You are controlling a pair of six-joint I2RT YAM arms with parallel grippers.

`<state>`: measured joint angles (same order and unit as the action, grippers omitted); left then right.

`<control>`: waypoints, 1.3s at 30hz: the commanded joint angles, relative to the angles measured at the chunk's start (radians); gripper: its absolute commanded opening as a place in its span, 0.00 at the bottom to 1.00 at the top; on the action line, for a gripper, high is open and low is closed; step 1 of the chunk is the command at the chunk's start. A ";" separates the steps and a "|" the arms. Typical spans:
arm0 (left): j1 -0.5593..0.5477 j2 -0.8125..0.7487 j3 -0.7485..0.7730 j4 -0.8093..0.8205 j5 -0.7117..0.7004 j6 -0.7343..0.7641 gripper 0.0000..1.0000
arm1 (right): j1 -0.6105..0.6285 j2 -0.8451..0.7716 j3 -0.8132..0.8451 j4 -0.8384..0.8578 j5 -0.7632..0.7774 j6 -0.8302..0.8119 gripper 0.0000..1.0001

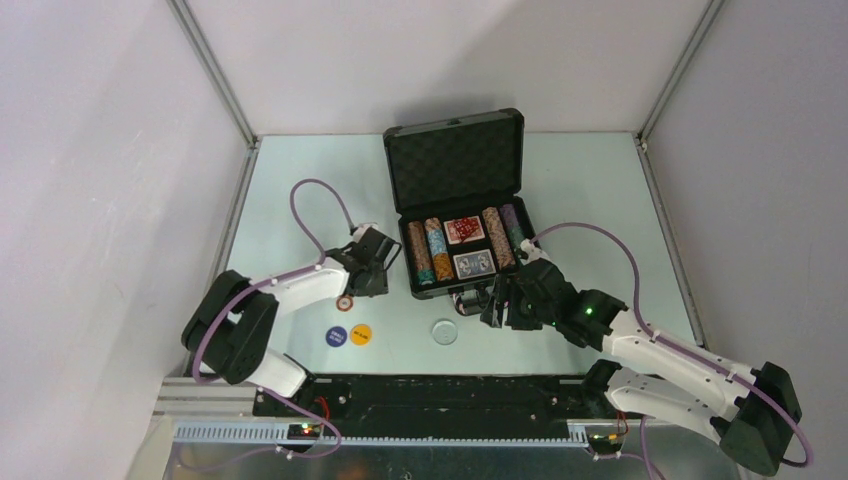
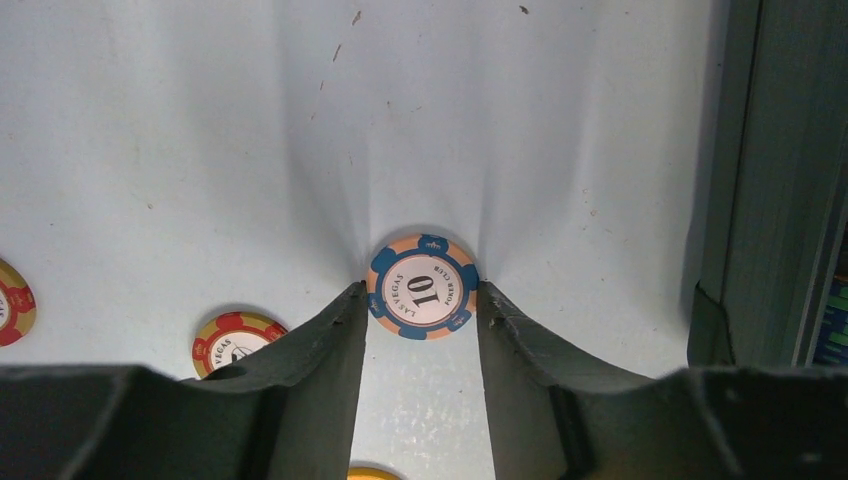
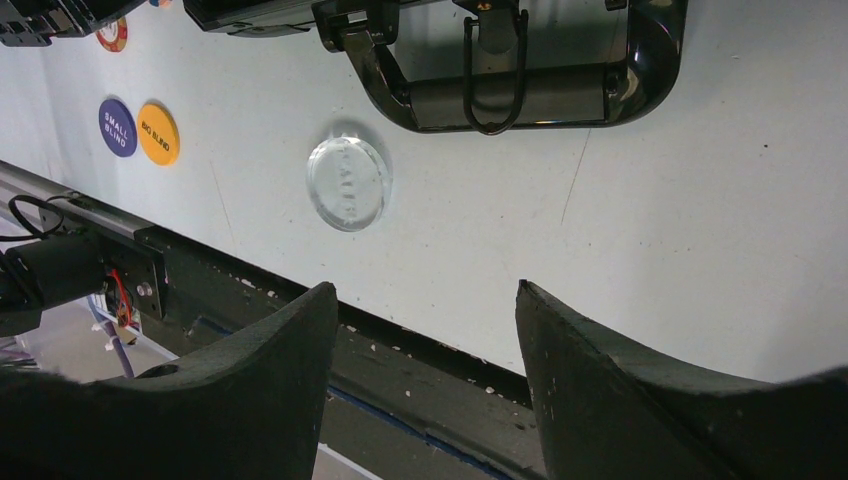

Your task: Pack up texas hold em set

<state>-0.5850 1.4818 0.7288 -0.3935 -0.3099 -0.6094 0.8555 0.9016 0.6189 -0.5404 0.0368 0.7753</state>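
**Top view.** Black case (image 1: 455,165) open at the far centre of the table (image 1: 590,200), with its foam-lined lid upright and its tray towards the arms. In the tray, 4 chip rows (image 1: 436,250) flank 2 card decks (image 1: 464,231), 1 red-backed behind 1 blue-backed.

**Left wrist view.** Left gripper (image 2: 422,292) pointed down at the table, left of the case. Its 2 fingers (image 2: 340,340) stand on opposite sides of a blue-and-orange 10 chip (image 2: 420,285), which lies face up. Both fingers appear to touch the chip's rim, and the jaws are still closing on it. This view does not show whether the chip rests on the table or is raised just off it. A red-and-yellow chip (image 2: 235,340) lies flat near the left finger. The case wall rises at the right edge of this view, apart from the 10 chip.

**Right wrist view.** Right gripper (image 3: 425,290) above the table's near edge, jaws wide apart with nothing between them. The case handle (image 3: 520,95) lies flat on the table beyond it. The clear button (image 3: 348,183) sits near the handle, not touching it. Further left, the purple SMALL BLIND button (image 3: 117,127) and the orange BIG BLIND button (image 3: 158,133) lie side by side, just touching or nearly so
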 commanded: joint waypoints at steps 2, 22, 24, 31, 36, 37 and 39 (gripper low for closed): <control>-0.005 0.053 -0.008 -0.093 0.000 0.015 0.45 | 0.006 -0.010 0.007 0.016 0.015 0.008 0.69; -0.009 -0.091 0.036 -0.118 -0.050 0.032 0.37 | 0.008 -0.023 0.007 0.003 0.025 0.015 0.69; -0.008 -0.100 0.047 -0.126 -0.052 0.038 0.37 | 0.009 -0.021 0.007 0.003 0.025 0.016 0.69; -0.008 -0.093 0.061 -0.135 -0.058 0.043 0.46 | 0.010 -0.020 0.007 0.006 0.023 0.018 0.69; -0.003 -0.072 0.048 -0.131 -0.051 0.039 0.56 | 0.011 -0.019 0.007 0.008 0.022 0.015 0.69; -0.001 -0.070 0.048 -0.129 -0.051 0.041 0.57 | 0.010 -0.018 0.007 0.009 0.022 0.015 0.70; 0.001 -0.062 0.048 -0.120 -0.050 0.047 0.61 | 0.011 -0.017 0.007 0.012 0.018 0.015 0.69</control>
<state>-0.5888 1.4139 0.7574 -0.5270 -0.3382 -0.5751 0.8612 0.8928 0.6189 -0.5430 0.0441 0.7856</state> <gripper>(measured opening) 0.580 0.696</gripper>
